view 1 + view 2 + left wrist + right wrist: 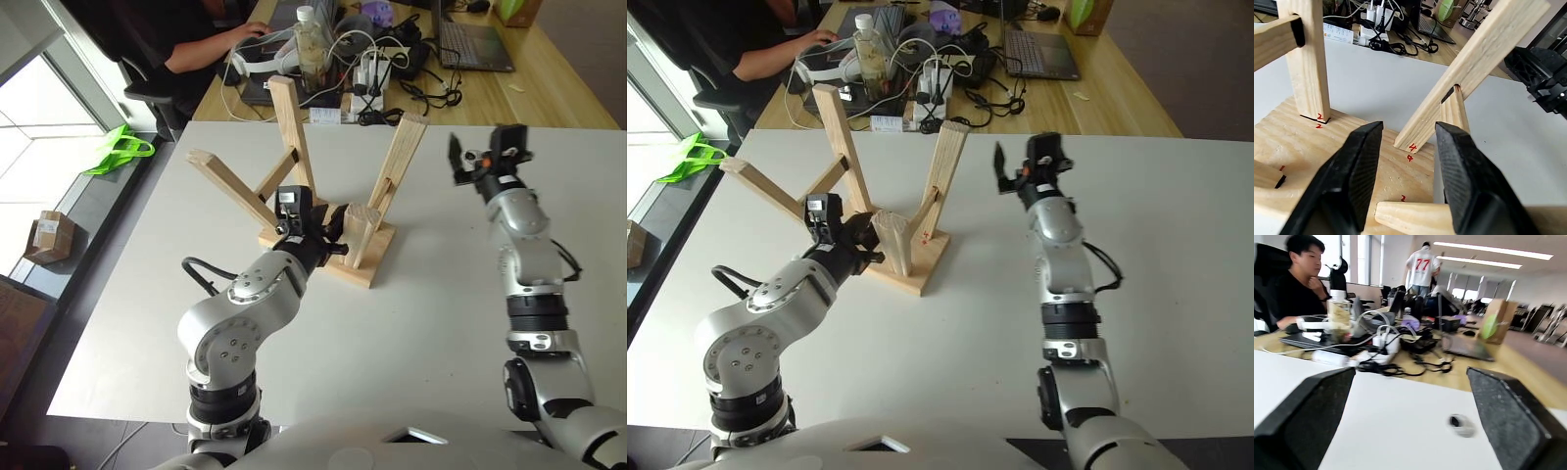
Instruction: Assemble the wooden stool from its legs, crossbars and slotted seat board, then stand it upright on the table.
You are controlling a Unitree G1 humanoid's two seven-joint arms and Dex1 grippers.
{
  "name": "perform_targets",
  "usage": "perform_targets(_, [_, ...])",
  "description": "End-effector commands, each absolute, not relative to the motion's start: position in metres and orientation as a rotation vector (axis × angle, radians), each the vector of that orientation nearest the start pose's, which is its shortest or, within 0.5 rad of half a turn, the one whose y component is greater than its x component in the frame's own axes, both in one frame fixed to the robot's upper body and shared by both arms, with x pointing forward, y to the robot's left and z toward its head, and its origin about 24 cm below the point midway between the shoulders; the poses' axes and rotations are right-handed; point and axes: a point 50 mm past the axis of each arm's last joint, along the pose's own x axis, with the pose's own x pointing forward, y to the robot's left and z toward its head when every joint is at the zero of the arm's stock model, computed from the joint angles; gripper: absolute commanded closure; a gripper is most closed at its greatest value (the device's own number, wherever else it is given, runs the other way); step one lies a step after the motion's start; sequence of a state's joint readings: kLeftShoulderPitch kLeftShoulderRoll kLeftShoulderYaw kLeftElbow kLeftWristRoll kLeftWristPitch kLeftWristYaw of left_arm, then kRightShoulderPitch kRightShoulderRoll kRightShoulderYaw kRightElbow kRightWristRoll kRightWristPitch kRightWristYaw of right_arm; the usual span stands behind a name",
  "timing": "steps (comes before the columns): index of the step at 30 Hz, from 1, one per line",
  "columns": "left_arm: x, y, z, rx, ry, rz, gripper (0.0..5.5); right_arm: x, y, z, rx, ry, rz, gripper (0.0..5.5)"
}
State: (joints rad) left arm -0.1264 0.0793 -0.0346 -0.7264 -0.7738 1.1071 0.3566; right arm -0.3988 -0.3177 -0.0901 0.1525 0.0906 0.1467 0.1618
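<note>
Stool [333, 211]: upside down on white worktop [411, 323], left of centre; seat board [367, 269] flat, 4 legs up & splayed
Wood: pale, unpainted; small red marks [1411, 147] at leg bases
Crossbars [272, 174]: one betw back leg [291, 127] & left leg [230, 186]; another meets right leg [402, 157] low down
L end effector [1408, 134]: released, fingers spread just over seat board, near leg [362, 230] just beside; contact can't tell
R end effector [482, 155]: released, holding nothing, raised over worktop, well apart on right
Hidden: L end effector covers part of board in head views; slots not made out
</note>
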Motion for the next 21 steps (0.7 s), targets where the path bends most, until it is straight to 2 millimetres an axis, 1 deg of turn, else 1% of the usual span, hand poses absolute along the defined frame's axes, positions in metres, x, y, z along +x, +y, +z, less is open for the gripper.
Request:
perform_targets(1, [0.226,0.111,0.140,-0.253,0.280,-0.295,3.53,0.307,-0.233,0.124,-0.216,-0.088,0.247,1.22])
perform_targets(3, [0.228,0.120,0.151,-0.251,0.202,-0.292,3.53,0.292,-0.231,0.120,-0.142,-0.028,0.442,1.22])
perform_targets(5, [0.228,0.125,0.167,-0.256,0.098,-0.321,3.53,0.275,-0.220,0.113,-0.089,0.045,0.639,1.22])
perform_targets(6, [0.226,0.126,0.178,-0.260,0.032,-0.358,3.53,0.267,-0.212,0.107,-0.074,0.084,0.728,1.22])
perform_targets(8, [0.222,0.129,0.195,-0.270,-0.069,-0.418,3.53,0.255,-0.198,0.097,-0.047,0.141,0.842,1.22])
perform_targets(9, [0.219,0.130,0.203,-0.287,-0.122,-0.454,3.53,0.248,-0.187,0.089,-0.020,0.166,0.886,1.22])
perform_targets(12, [0.212,0.134,0.223,-0.376,-0.242,-0.554,3.53,0.226,-0.155,0.068,0.054,0.222,0.969,1.22])
perform_targets(14, [0.209,0.139,0.232,-0.459,-0.298,-0.589,3.53,0.213,-0.134,0.057,0.115,0.255,1.010,1.22])
perform_targets(15, [0.208,0.146,0.233,-0.490,-0.322,-0.560,3.53,0.208,-0.124,0.053,0.142,0.269,1.025,1.22])
perform_targets(17, [0.211,0.166,0.232,-0.483,-0.353,-0.443,3.53,0.201,-0.110,0.046,0.178,0.290,1.038,1.22])
perform_targets(19, [0.213,0.185,0.229,-0.472,-0.373,-0.339,3.53,0.200,-0.104,0.042,0.181,0.294,1.026,1.22])
perform_targets(21, [0.213,0.205,0.230,-0.474,-0.421,-0.234,3.53,0.203,-0.100,0.040,0.179,0.288,1.002,1.22])
